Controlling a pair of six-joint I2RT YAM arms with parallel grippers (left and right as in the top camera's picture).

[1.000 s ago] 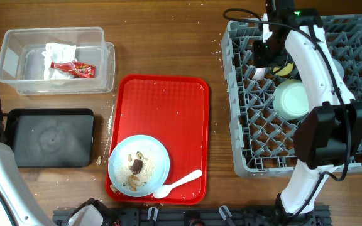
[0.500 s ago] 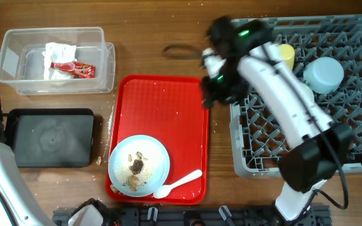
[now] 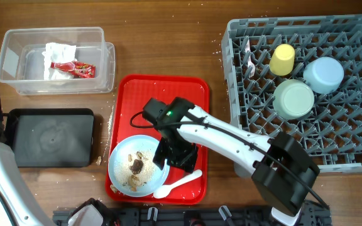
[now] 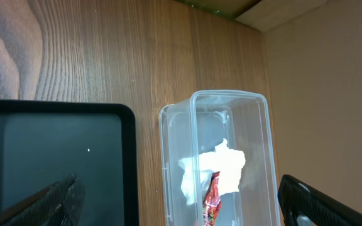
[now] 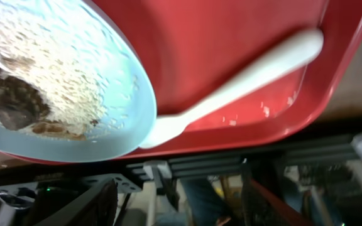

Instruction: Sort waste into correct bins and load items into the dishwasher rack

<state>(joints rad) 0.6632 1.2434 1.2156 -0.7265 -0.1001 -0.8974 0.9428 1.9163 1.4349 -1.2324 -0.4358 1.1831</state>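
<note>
A light blue plate (image 3: 148,168) with brown food scraps (image 3: 136,166) sits on the red serving tray (image 3: 168,100). A white spoon (image 3: 178,182) lies beside it. My right gripper (image 3: 176,154) hovers open and empty over the plate's right edge. In the right wrist view the plate (image 5: 61,69), scraps (image 5: 11,103) and spoon (image 5: 244,81) lie ahead of my open fingers (image 5: 178,207). The clear tub (image 3: 8,59) holds the napkin (image 3: 59,53) and red wrapper (image 3: 74,68). My left gripper (image 4: 181,207) is open high up, left of the black tray (image 4: 49,144).
The grey rack (image 3: 232,125) at the right holds a yellow cup (image 3: 282,59), a pale green bowl (image 3: 293,98) and a light blue bowl (image 3: 323,74). The black tray (image 3: 52,137) lies left of the red tray. Crumbs dot the wood near the plate.
My right arm has swung from the rack's far left corner across to the red tray and now sits low at the plate's right edge. The left arm has not moved.
</note>
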